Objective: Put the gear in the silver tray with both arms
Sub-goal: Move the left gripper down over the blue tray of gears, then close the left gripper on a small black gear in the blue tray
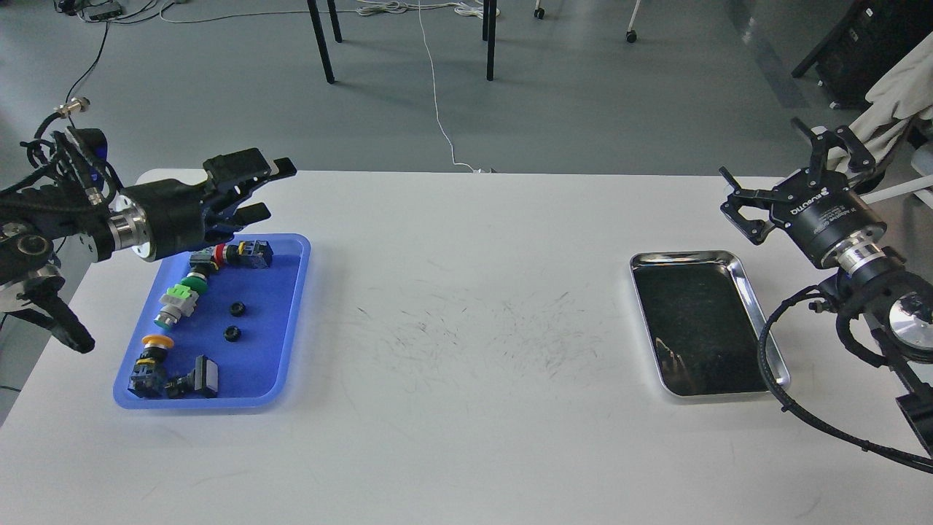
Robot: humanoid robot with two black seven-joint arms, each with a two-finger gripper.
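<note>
your two black jointed arms, left arm (80, 226) and right arm (867, 270), silver wrist rings, looping black cables, claw-like black fingers, white lettering on your right wrist housing

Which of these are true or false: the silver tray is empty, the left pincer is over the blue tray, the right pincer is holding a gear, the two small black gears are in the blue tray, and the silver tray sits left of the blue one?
1. The silver tray is empty. True.
2. The left pincer hangs over the far end of the blue tray. True.
3. The right pincer holds a gear. False: its fingers are spread and nothing is between them.
4. Two small black gears lie in the blue tray. True.
5. The silver tray sits left of the blue tray. False: it is on the right side of the white table, with the blue tray on the left.
</note>
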